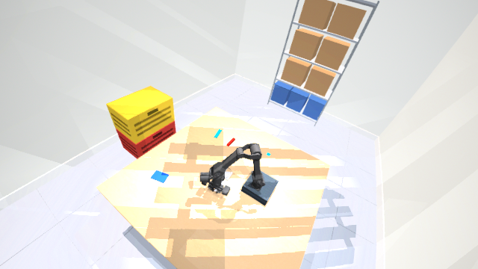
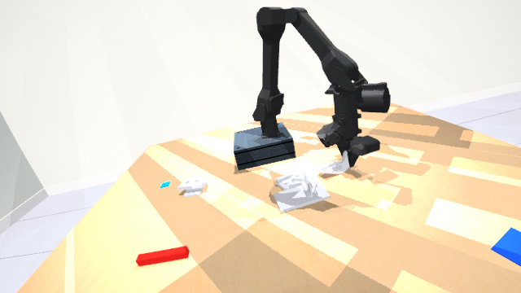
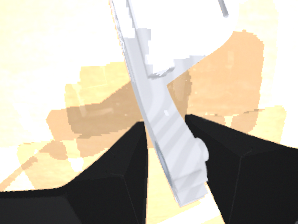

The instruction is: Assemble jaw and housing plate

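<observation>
My gripper (image 1: pixel 219 192) (image 2: pixel 349 159) (image 3: pixel 165 124) points down at the table, its fingers close against both sides of the loose white jaw (image 2: pixel 337 166) (image 3: pixel 172 145). The jaw's toothed end with a round boss lies between the fingers; its wide end reaches away toward the top of the wrist view. The white base (image 2: pixel 301 200) sits beside it in the exterior view, with the other white jaw on it. Glare hides the pins and teeth there. The white housing plate (image 2: pixel 194 184) stands apart, farther left. Whether the held jaw touches the table is unclear.
The dark arm base block (image 1: pixel 269 187) (image 2: pixel 264 148) stands behind the white parts. A red bar (image 1: pixel 231 142) (image 2: pixel 163 256), a blue plate (image 1: pixel 160 176) (image 2: pixel 510 246), a small cyan tile (image 1: pixel 268 154) (image 2: pixel 165 184) and a cyan strip (image 1: pixel 218 133) lie on the table.
</observation>
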Robot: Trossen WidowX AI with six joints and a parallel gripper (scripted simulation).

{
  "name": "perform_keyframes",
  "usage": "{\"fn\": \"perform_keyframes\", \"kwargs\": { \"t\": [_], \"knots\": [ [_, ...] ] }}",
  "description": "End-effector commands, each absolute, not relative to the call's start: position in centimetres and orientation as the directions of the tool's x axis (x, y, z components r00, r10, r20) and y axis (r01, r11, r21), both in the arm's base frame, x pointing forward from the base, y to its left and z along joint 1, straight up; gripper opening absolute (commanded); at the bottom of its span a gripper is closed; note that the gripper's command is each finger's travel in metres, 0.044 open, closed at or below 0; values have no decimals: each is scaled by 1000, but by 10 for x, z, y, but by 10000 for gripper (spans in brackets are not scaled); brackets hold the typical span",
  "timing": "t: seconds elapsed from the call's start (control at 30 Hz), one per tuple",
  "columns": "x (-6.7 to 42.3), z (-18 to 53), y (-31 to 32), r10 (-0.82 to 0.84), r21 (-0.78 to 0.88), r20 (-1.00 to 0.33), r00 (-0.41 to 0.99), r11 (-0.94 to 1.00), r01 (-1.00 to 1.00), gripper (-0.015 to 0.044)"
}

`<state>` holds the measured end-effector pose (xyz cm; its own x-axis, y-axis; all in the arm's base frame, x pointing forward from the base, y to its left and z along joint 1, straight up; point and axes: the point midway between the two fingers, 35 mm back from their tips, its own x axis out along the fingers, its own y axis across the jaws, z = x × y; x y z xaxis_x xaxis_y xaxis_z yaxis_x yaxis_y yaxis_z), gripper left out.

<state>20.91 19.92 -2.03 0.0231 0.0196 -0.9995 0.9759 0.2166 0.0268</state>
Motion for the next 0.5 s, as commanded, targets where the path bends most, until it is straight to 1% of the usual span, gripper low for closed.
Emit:
{"fn": "perform_keyframes", "kwargs": {
  "t": [0.0, 0.23, 0.47],
  "knots": [
    [208, -21, 199, 21, 23, -1000, 19, 213, 977, 85],
    [208, -21, 199, 21, 23, -1000, 19, 213, 977, 38],
    [208, -21, 199, 21, 23, -1000, 19, 213, 977, 37]
  ]
}}
